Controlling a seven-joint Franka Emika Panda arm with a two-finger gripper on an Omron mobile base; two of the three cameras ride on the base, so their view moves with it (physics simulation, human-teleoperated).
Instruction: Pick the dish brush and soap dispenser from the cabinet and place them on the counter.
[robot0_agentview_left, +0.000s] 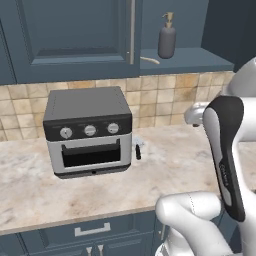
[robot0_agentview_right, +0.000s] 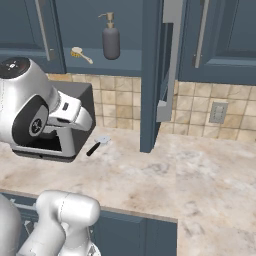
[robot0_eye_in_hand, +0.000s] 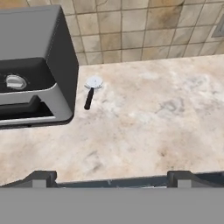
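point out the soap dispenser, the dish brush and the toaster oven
soap dispenser (robot0_agentview_right: 111, 42), right base view, on the grey bottle body
dish brush (robot0_agentview_right: 80, 54), right base view, near its head end
toaster oven (robot0_agentview_left: 89, 131), left base view, on the knob panel

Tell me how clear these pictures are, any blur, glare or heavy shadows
Left base view: soft and slightly blurry, even light, no glare, a faint shadow under the toaster oven. Right base view: sharper, the soap dispenser and dish brush sit in a dim cabinet. Hand view: flat light, the counter looks smeared.
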